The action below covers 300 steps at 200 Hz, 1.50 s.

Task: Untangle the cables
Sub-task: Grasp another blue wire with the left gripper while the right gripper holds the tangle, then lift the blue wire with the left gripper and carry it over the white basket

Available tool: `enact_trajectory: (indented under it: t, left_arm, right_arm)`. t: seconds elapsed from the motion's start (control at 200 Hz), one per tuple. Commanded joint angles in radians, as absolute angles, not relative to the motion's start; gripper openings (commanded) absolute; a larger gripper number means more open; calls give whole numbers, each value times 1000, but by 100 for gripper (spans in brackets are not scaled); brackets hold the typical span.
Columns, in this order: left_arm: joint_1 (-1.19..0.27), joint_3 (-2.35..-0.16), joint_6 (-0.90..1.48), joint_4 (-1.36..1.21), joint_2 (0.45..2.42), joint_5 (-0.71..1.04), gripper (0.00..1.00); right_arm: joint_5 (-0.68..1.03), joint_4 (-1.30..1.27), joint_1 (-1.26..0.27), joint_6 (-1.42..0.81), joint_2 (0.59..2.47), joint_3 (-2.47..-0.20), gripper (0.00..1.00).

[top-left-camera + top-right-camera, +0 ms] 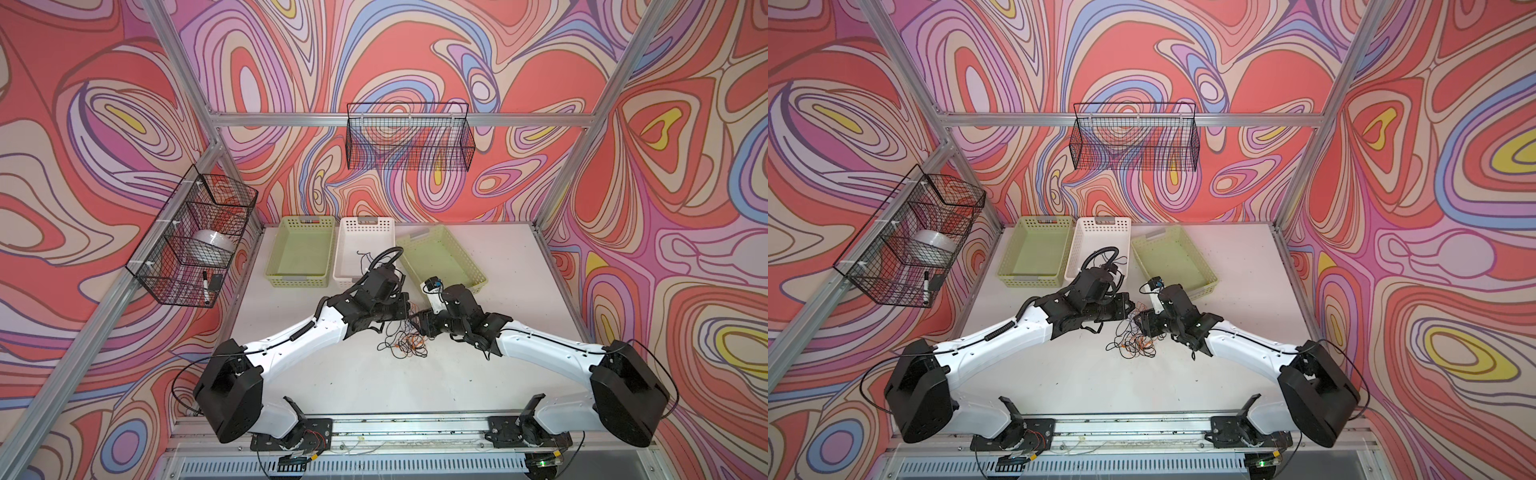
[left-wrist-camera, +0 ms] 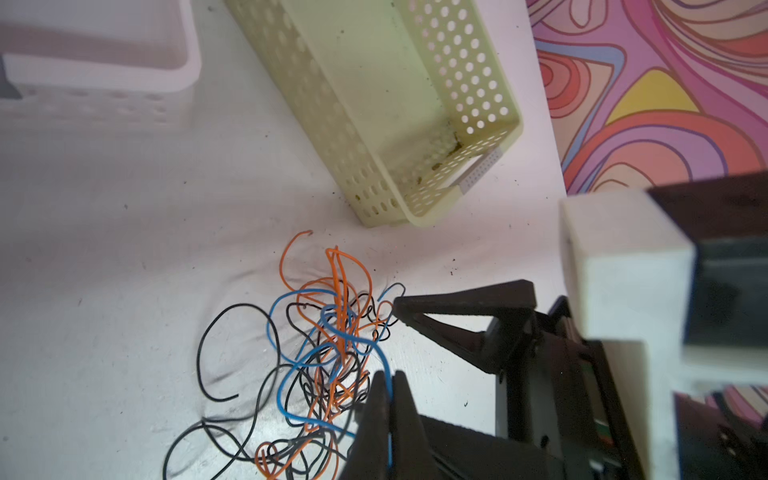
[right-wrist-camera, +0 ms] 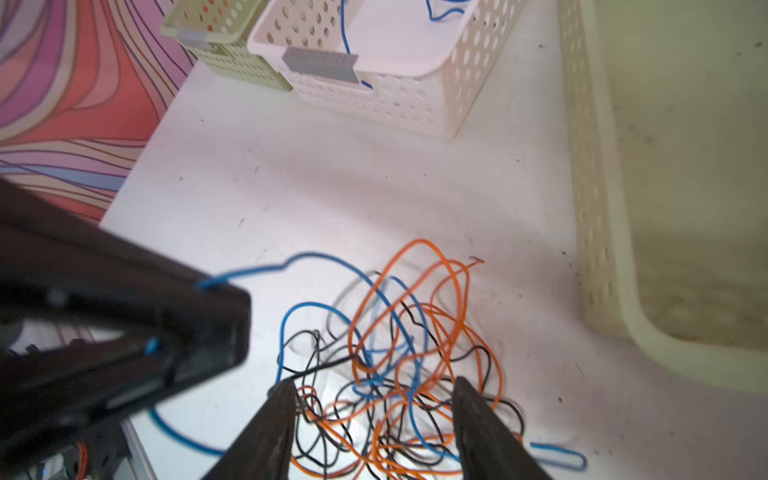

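- Left gripper [image 2: 390, 379] clamped on blue cable [image 3: 312, 255], just left of cables [image 1: 405, 344].
- Right gripper [image 3: 374, 384] open, jaws apart over cables on table [image 1: 332, 374].
- Blue cable leading toward left gripper; probable pull leftward, away.

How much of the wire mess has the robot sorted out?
Only a little. Done: one blue wire lies in the white basket. In hand: the left claw pinches a second blue wire; the right claw is open over the tangle. Left: that orange, blue and black tangle is all knotted.
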<state>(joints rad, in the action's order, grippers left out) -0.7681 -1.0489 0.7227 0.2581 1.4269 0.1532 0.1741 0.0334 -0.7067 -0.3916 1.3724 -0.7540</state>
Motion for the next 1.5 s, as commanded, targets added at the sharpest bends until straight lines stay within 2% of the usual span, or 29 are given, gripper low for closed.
enact_trajectory:
  t: [0.0,0.361,0.701,1.006,1.497]
  left_arm:
    - [-770,-1081,579,313,1385,143,0]
    - [-773,-1173,422,339,1318,282,0]
    - [-772,-1428,261,497,1281,196,0]
    - [-753,-1729,159,617,1365,146,0]
    - [-656,-2098,81,732,1490,149,0]
  right_arm:
    - [212,-42,-707,-447,1358,-769,63]
    - [199,-109,-706,-556,1427,-764,63]
    - [156,-124,-698,-561,1522,-713,62]
    - [150,-161,-698,-495,1633,-680,58]
    - [136,-177,-698,-400,1624,-643,60]
